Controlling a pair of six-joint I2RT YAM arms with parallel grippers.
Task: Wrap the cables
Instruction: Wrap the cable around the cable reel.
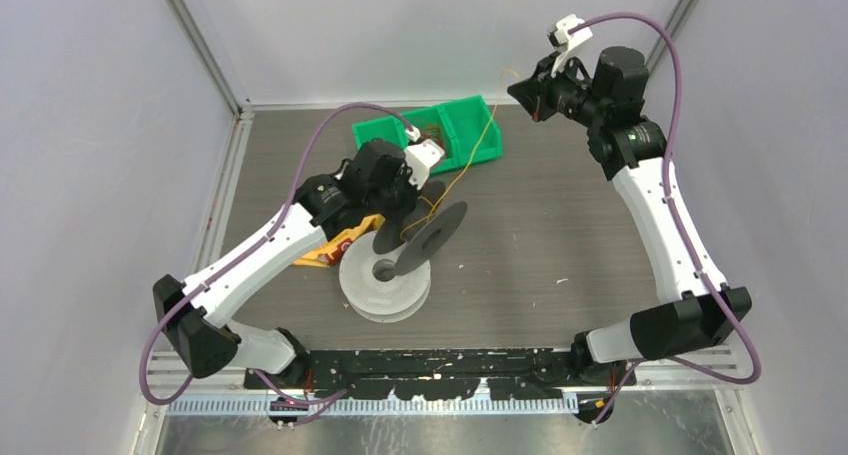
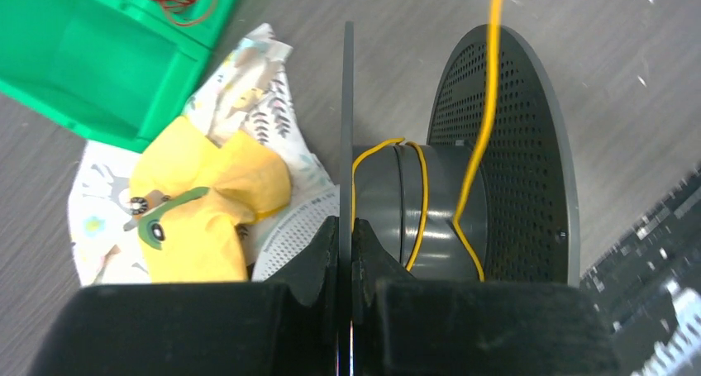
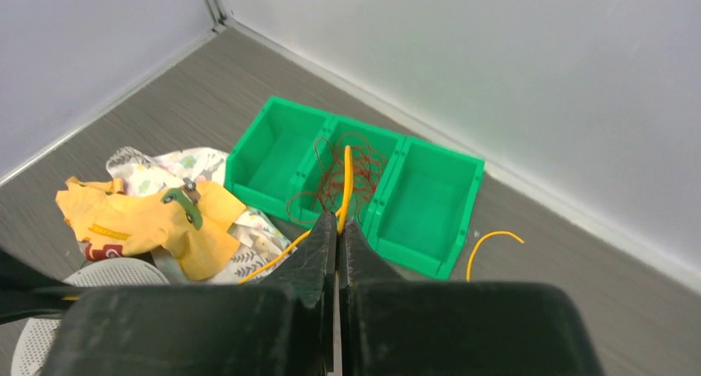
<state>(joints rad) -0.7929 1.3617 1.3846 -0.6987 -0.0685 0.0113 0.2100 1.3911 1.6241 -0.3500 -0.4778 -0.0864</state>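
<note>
Couple of loops of yellow cable (image 2: 488, 103) sit on the dark grey spool (image 2: 512, 169) hub, L gripper (image 2: 347, 231) pinching its flange, R gripper (image 3: 337, 226) nipping the cable high by the green bin (image 3: 442, 149), so mid-winding, I'd say; next pass needs tension.

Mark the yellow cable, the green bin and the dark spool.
yellow cable (image 2: 493, 62), left wrist view, strand crossing the flange.
green bin (image 3: 430, 196), right wrist view, right compartment's floor.
dark spool (image 2: 521, 161), left wrist view, perforated flange.
</note>
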